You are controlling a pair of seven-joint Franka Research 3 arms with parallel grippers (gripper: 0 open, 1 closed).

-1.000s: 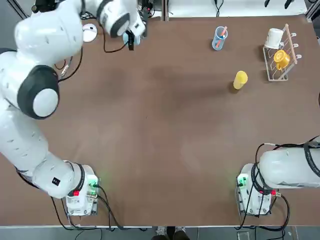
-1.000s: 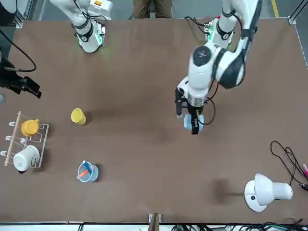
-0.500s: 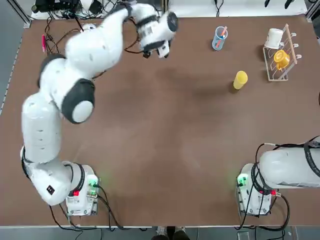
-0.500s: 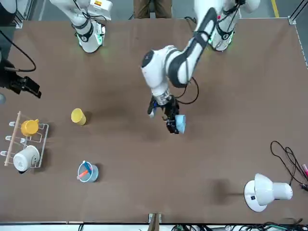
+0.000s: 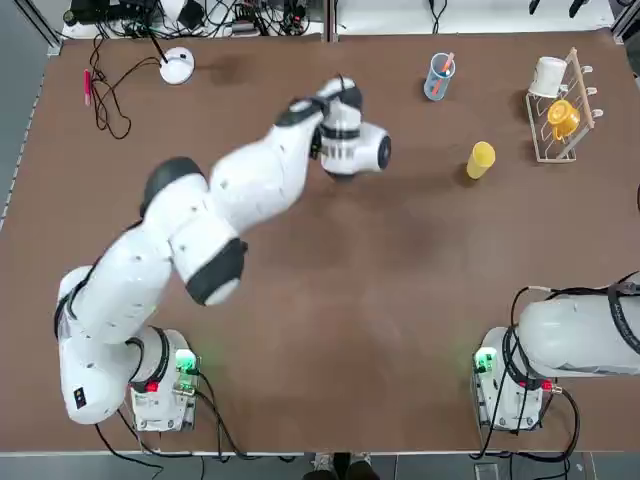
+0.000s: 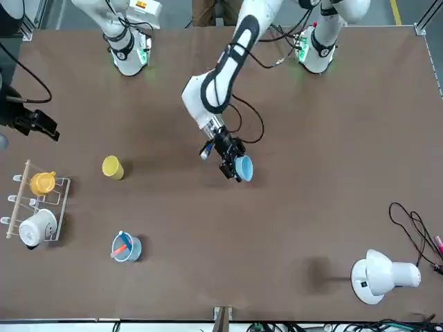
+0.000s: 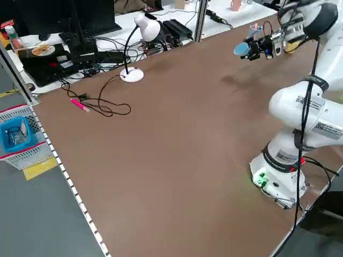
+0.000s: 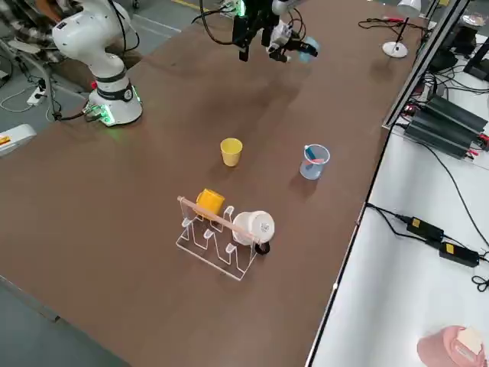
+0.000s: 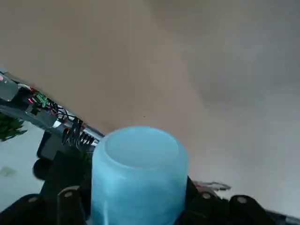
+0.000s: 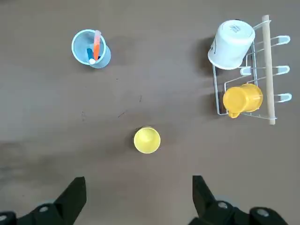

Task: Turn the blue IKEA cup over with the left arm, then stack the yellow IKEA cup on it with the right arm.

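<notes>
The left end effector [image 6: 230,168], gripping the blue cup [image 6: 243,168], has swung toward table centre, apparently aloft.

left tool [image 6: 231,164] swung across table toward yellow cup, blue cup [image 6: 243,168] tipped sideways

The left arm [image 5: 200,240] stretches far out over the middle of the worktop, its wrist bent sideways and the left gripper [image 6: 232,164] held above the surface with jaws partly open around the blue cup. The right arm [image 5: 580,335] sits folded back near its base, the right gripper [image 10: 138,199] pointing down, jaws spread wide.
</notes>
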